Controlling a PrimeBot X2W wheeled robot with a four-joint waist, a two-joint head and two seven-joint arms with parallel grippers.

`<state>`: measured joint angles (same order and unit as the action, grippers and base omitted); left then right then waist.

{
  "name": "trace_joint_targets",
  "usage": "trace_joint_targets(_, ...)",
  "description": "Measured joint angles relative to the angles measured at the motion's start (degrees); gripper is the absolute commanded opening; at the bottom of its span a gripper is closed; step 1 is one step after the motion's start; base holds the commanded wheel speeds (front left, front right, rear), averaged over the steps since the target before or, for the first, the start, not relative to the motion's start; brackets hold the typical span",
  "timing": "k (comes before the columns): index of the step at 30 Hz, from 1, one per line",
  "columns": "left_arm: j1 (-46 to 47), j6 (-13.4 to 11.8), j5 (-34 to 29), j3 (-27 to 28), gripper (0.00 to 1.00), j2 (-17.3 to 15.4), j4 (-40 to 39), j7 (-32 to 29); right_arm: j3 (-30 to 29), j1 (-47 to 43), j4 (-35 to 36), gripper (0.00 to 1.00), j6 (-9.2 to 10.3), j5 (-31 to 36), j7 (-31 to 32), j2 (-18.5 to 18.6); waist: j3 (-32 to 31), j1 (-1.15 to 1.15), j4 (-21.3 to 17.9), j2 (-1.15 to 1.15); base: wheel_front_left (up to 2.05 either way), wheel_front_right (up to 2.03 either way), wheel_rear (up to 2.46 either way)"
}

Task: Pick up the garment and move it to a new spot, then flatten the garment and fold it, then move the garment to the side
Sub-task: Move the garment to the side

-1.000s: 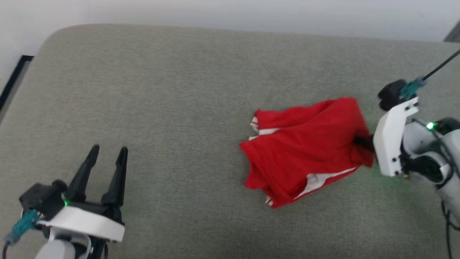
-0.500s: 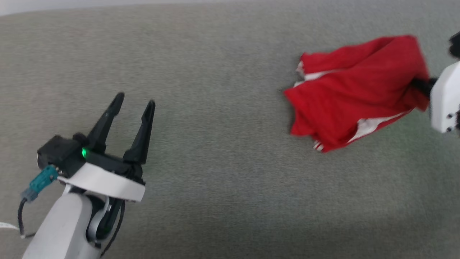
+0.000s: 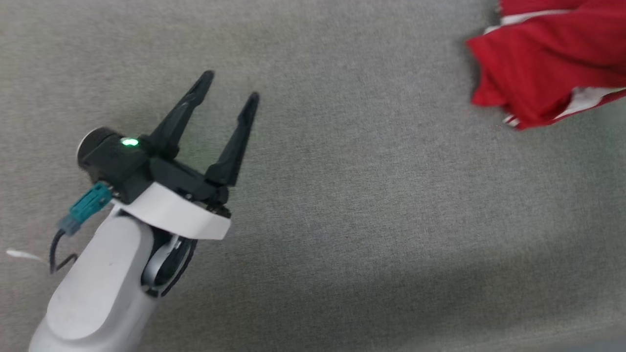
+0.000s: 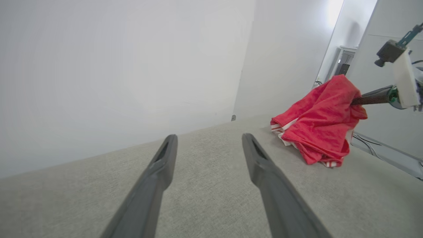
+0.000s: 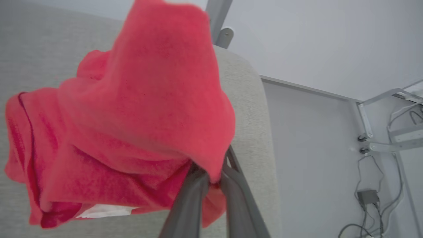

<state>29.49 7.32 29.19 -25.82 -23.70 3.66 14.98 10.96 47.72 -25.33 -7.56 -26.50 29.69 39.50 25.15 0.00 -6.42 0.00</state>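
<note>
**Q:** What did the head view give you?

**A:** My left gripper hung over the grey padded surface. Its two fingers were spread in a wide V with nothing between them. The red jersey sat bunched in the upper right corner, well apart from that gripper and cut off by the frame edge.

**Q:** And the left wrist view?

**A:** It showed those spread fingers, empty, pointing across bare padding. Beyond them to the right, my right gripper reached in level from the side. The red jersey was draped off its fingers, peaked at the grip, with the lower folds and striped trim resting on the padding.

**Q:** The right wrist view?

**A:** My right fingers were pinched close together with a fold of red fabric caught between them. The rest hung forward in a crumpled heap, with a sliver of white showing underneath.

**Q:** So which step was that?

**A:** I judged it the first: carrying the red jersey to a new spot, only partly lifted. Next I would need to set it down with room all round and let go. Then the empty left gripper could come over to find an edge for spreading it flat.
</note>
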Motion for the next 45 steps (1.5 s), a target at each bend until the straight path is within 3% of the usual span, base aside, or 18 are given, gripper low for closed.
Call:
trace_joint_targets(12, 7.2, 0.0, 0.01, -5.67, 1.0, 0.2, 0.41, 0.0, -7.76, 3.91, -7.76, 0.0, 0.0, 13.34, -4.49, 1.63, 5.15, 0.0, -0.76, 0.0, 0.0, 0.0, 0.0)
trace_joint_targets(15, 8.71, 0.0, 0.03, -6.81, 1.0, 0.29, 0.44, 0.0, -11.63, 4.99, -11.13, 0.0, 0.0, 18.56, -4.67, -0.2, 6.51, 0.0, -0.03, 0.0, 0.0, 0.0, 0.0)
trace_joint_targets(26, 10.45, 0.0, 0.56, -8.49, 1.0, 0.45, 0.76, 0.0, -21.32, 6.83, -17.81, 0.02, 0.0, 28.2, -5.99, -6.5, 8.53, 0.0, 3.15, 0.0, 0.0, 0.0, 0.0)
trace_joint_targets(27, 10.54, 0.0, 0.56, -8.45, 1.0, 0.43, 0.79, 0.0, -22.19, 6.98, -17.98, 0.18, 0.0, 29.13, -6.11, -6.95, 8.61, 0.0, 3.35, 0.0, 0.0, 0.0, 0.0)
trace_joint_targets(28, 10.55, 0.0, 0.56, -8.35, 1.0, 0.4, 0.79, 0.0, -22.94, 7.09, -18.13, 0.24, 0.0, 29.72, -6.52, -7.25, 8.65, 0.0, 3.5, 0.0, 0.0, 0.0, 0.0)
trace_joint_targets(30, 10.51, 0.0, 0.56, -7.99, 1.0, 0.27, 0.79, 0.0, -24.31, 7.3, -18.28, 0.51, 0.0, 30.72, -6.94, -7.92, 8.56, 0.0, 3.63, 0.0, 0.0, 0.0, 0.0)
trace_joint_targets(31, 10.48, 0.0, 0.56, -7.73, 1.0, 0.22, 0.78, 0.0, -24.57, 7.3, -18.27, 1.0, 0.0, 31.32, -7.35, -8.15, 8.46, 0.0, 3.63, 0.0, 0.0, 0.0, 0.0)
trace_joint_targets(45, 5.21, 0.0, 1.12, -2.19, 1.0, -0.54, 0.79, 0.0, -27.05, 8.5, -15.63, 1.0, 0.0, 31.55, -10.8, -11.44, 4.12, 0.0, 3.1, 0.0, 0.0, 0.0, 0.0)
